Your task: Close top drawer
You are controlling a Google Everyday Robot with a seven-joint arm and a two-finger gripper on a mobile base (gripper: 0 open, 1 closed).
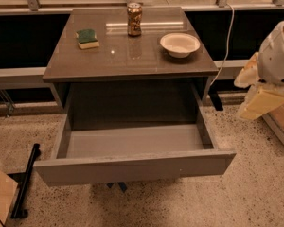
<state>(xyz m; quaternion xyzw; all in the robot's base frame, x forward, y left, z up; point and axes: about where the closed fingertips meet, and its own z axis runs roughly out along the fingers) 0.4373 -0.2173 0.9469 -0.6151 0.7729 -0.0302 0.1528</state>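
The drawer (132, 167) stands pulled fully out from under the worktop (132, 58), its plain front panel nearest the camera and its shallow grey box bare inside; nothing in it would block the way shut, by the look of it; the panel has no handle, so closing it likely calls for a flat push on that front face rather than any grasp. The gripper (258, 100) hangs at the right edge of the view, well apart from the drawer and level with its right side, touching nothing; I cannot tell whether it is spread or pressed together; from there it would have to swing round in front of the panel before pushing. On the worktop sit a sponge (87, 38), a can (134, 19) and a bowl (180, 44), all set back from the front edge, so a firm shove should hardly trouble them, though the upright can is the likeliest to tip; the can's label is too small to read, and no other writing shows.
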